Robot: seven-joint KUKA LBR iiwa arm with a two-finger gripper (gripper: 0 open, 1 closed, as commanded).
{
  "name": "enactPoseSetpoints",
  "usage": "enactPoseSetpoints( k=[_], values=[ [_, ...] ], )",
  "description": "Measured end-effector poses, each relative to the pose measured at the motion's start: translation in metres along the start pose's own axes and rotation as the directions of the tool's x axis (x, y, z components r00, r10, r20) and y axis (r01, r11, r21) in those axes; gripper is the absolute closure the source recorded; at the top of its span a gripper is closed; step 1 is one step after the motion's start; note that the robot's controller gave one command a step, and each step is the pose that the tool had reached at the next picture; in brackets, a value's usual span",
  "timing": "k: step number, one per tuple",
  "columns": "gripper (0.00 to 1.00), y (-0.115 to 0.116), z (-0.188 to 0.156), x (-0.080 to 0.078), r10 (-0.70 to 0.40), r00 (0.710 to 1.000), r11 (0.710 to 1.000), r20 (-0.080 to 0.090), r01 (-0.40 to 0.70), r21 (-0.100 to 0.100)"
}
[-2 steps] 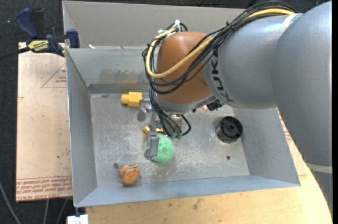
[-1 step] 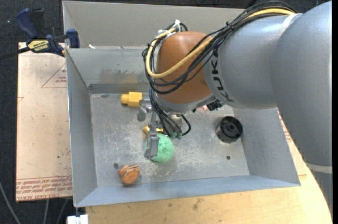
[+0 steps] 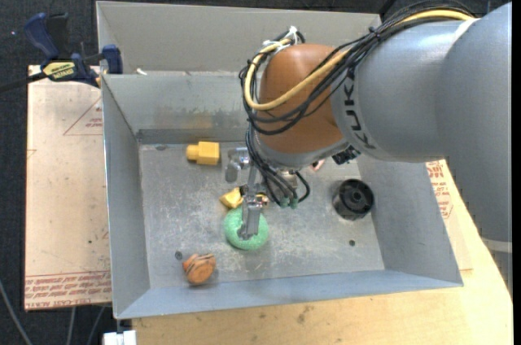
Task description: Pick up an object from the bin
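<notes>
My gripper (image 3: 252, 215) hangs low in the middle of the bin, right over a green round ring-shaped thing (image 3: 247, 234) on the floor. Its fingertip reaches down into or onto the green thing's top. A small yellow piece (image 3: 232, 198) lies just left of the gripper, touching or nearly touching the green thing's upper edge. Whether the fingers grip anything is hidden by the gripper's own body.
A yellow block (image 3: 203, 153) lies toward the back left. A black round cap-like thing (image 3: 353, 199) sits to the right. An orange-brown lump (image 3: 199, 268) rests near the front wall. The arm's orange dome and cables hang over the bin's middle back.
</notes>
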State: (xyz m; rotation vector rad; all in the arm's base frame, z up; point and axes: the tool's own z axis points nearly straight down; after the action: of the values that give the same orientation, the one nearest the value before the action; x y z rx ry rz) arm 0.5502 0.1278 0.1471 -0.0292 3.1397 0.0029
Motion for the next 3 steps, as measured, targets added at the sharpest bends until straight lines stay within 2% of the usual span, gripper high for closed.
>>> enactPoseSetpoints(
  k=[1,2,3],
  values=[
    [0.00,-0.009,0.001,-0.004,0.000,1.000,1.000,0.000,0.000,0.001],
    [0.00,-0.034,-0.013,-0.007,-0.002,1.000,1.000,-0.001,0.002,0.000],
    [0.00,-0.039,0.018,-0.011,-0.134,0.991,0.991,0.011,0.134,0.003]
  ],
)
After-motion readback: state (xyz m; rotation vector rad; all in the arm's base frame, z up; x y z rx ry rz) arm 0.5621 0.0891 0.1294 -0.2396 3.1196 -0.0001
